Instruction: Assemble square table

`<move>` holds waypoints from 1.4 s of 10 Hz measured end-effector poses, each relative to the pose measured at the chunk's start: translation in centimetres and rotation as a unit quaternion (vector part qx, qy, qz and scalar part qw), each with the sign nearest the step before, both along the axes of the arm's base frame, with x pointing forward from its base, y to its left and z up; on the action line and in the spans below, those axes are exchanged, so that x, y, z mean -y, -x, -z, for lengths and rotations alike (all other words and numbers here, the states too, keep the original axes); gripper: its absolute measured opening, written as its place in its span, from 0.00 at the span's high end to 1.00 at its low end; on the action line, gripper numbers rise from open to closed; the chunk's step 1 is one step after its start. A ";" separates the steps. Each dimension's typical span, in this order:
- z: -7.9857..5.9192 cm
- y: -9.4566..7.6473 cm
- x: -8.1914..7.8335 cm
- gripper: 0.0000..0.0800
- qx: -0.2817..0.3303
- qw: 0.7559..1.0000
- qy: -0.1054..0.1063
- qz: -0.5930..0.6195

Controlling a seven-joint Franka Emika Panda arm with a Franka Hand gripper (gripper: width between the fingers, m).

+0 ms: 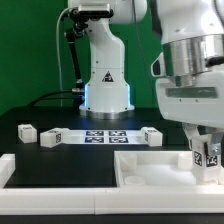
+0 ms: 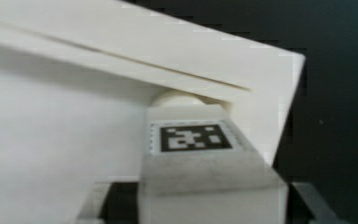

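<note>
My gripper (image 1: 207, 148) is at the exterior view's right, shut on a short white tagged leg (image 1: 209, 155). It holds the leg upright over the near right corner of the white square tabletop (image 1: 150, 165). In the wrist view the leg (image 2: 194, 140) sits between my two fingers (image 2: 123, 203). Its rounded end points at the inner corner of the tabletop (image 2: 69, 120), just under the raised rim. I cannot tell whether the end touches. Three more legs lie on the black table: two at the left (image 1: 27, 131) (image 1: 50, 138) and one right of the middle (image 1: 150, 135).
The marker board (image 1: 105, 135) lies flat in front of the robot base (image 1: 105, 85). A long white border rail (image 1: 55, 175) runs along the front left. The tabletop takes up the front right.
</note>
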State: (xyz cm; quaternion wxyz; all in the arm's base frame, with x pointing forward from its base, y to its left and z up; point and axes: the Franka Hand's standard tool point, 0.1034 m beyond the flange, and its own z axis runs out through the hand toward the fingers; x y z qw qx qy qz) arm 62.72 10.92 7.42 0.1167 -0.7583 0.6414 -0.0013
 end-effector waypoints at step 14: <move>-0.8 -0.7 -0.5 0.19 0.050 0.831 0.111 -0.543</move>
